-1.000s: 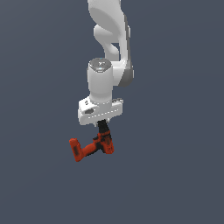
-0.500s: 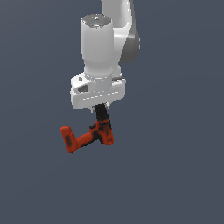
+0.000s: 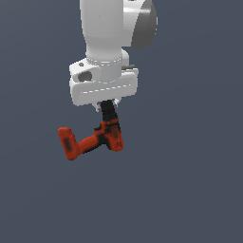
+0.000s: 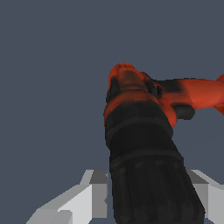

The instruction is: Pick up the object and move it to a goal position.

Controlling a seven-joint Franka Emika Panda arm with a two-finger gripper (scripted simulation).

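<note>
The red-orange power drill (image 3: 95, 136) hangs below my gripper (image 3: 108, 107) in the exterior view. Its black chuck points up between my fingers and its blocky battery base sticks out toward the exterior view's left. My gripper is shut on the black chuck end. The white hand (image 3: 104, 85) hides most of my fingers. In the wrist view the drill (image 4: 144, 131) fills the middle, black chuck close to the camera, red body and handle beyond, with grey finger parts (image 4: 83, 201) on either side of it. The drill is held in the air, touching nothing else.
Only a plain dark blue-grey background shows around the arm and the drill in both views. No goal marker, table edge or other object is in view.
The arm has come closer to the exterior camera and risen in the picture, carrying the drill with it. The drill has kept its pose in the gripper.
</note>
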